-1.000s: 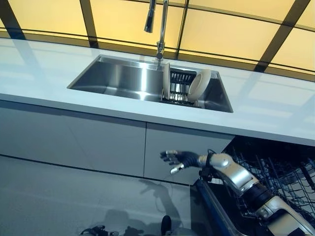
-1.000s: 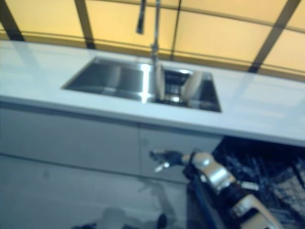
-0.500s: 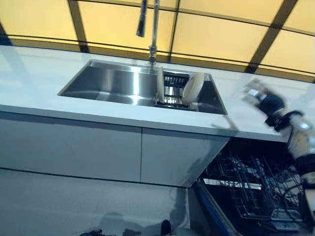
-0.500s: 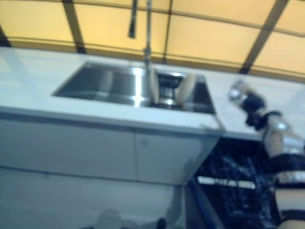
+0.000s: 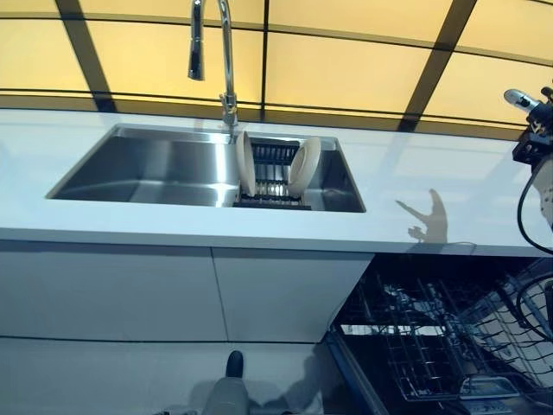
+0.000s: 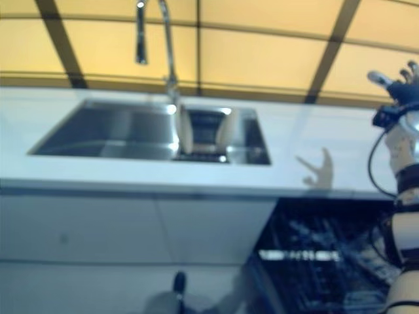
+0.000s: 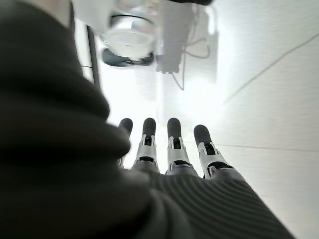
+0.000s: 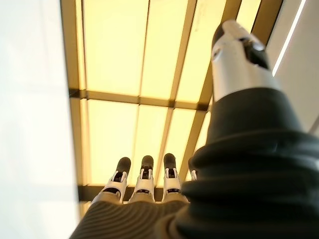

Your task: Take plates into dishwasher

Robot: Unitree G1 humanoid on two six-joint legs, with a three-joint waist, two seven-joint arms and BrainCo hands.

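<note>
I see two round cream plates standing on edge in a dark slatted dish rack [image 5: 275,173] at the right end of the stainless steel sink [image 5: 155,169]. The left plate [image 5: 245,162] is close to upright; the right plate [image 5: 303,166] leans against the rack's right side. The two stand apart, with bare rack slats between them. Neither hand touches either plate.

The sink is set into a white worktop [image 5: 432,203], nearer its left end, with a tall chrome pull-down tap [image 5: 226,60] rising at the sink's rear edge just behind the left plate. Behind the worktop runs a wall of yellow panels with dark frames [image 5: 346,69].

Below the worktop's right part the open dishwasher [image 5: 432,346] shows its dark wire rack [image 5: 415,363] pulled out; I can make out no plate in it. Plain white cabinet fronts [image 5: 173,294] fill the space under the sink.

My right hand [image 6: 396,88] is raised above the worktop's right end, well apart from the sink, fingers straight and spread, holding nothing. My left hand [image 7: 169,149] appears clearly only in its own wrist view, fingers straight and empty, pointing at a pale floor [image 7: 269,114].
</note>
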